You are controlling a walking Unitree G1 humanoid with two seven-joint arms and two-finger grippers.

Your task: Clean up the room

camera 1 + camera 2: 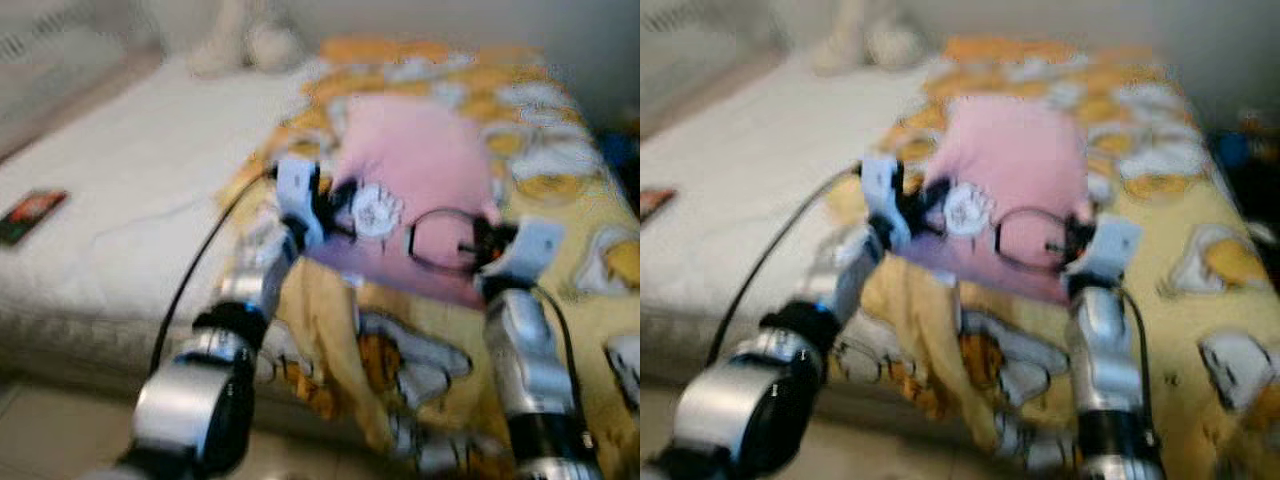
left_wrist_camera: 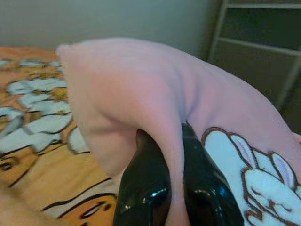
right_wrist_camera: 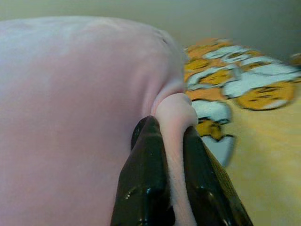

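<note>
A pink pillow [image 1: 410, 190] with a white rabbit print is held up over the bed between both arms. My left gripper [image 1: 335, 205] is shut on the pillow's left edge; pink fabric is pinched between its black fingers [image 2: 146, 188]. On the pillow's right edge my right gripper [image 1: 478, 243] is shut, with a fold of fabric squeezed between its fingers [image 3: 146, 183]. Beneath the pillow lies a yellow blanket [image 1: 560, 200] with orange and white cartoon figures. The head views are blurred.
The white mattress [image 1: 130, 200] stretches to the left, with a small dark red object [image 1: 30, 213] near its left edge. Pale stuffed shapes [image 1: 245, 45] sit at the far end of the bed. A dark shelf unit [image 2: 263, 52] stands behind the pillow.
</note>
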